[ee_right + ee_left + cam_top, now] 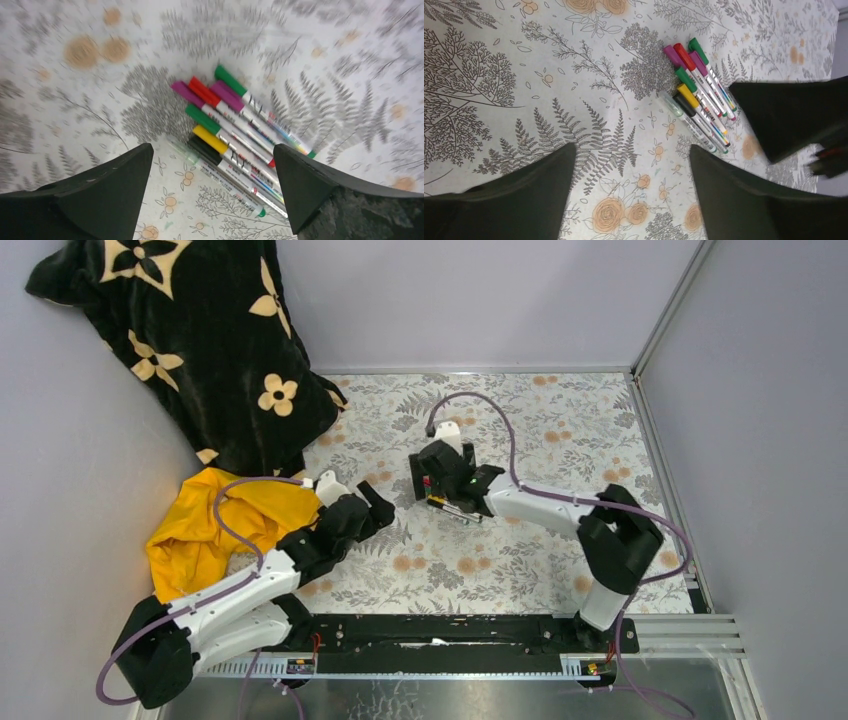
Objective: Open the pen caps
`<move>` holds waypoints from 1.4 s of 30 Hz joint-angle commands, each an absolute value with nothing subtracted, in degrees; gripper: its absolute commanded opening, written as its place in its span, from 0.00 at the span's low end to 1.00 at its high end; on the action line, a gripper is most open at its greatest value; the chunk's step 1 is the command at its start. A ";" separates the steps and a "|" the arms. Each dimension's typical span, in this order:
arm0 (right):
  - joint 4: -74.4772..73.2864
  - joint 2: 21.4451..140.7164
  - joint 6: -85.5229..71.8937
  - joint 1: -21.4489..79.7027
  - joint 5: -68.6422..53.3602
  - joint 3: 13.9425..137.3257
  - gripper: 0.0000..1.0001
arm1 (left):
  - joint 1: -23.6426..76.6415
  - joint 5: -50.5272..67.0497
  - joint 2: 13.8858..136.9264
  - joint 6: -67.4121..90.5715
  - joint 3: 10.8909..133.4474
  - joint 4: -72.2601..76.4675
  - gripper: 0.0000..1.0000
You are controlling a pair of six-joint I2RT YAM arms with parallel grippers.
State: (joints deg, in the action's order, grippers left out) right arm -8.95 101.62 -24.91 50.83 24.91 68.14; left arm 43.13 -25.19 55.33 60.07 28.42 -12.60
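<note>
Left gripper [631, 150] hangs over the counter [499, 125] with jaws apart and empty, near the pens [704, 100]. Right gripper [212, 147], jaws also apart, hovers over them. The pen caps [202, 91] look on. Reaching step; next likely needs one barrel pinched

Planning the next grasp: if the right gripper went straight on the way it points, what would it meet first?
Likely the pens, around the yellow cap: the right gripper, fingers open, points there; depth unclear.
</note>
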 commanded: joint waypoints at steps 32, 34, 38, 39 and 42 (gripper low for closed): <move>-23.72 108.80 -2.20 36.81 5.30 78.49 0.62 | 41.50 -18.29 60.28 68.50 38.08 -13.23 0.98; -23.57 109.41 -2.05 36.61 5.35 78.71 0.62 | 41.09 -17.85 59.58 68.63 38.00 -13.12 0.98; -23.38 110.29 -1.86 36.01 5.28 79.15 0.62 | 40.31 -17.36 58.57 68.55 37.44 -12.96 0.98; -23.38 110.45 -1.81 35.91 5.14 79.31 0.61 | 40.20 -17.32 58.33 68.55 37.32 -12.93 0.98; -23.20 110.72 -1.70 35.45 5.56 79.37 0.61 | 39.74 -17.04 58.01 68.73 36.27 -12.50 0.99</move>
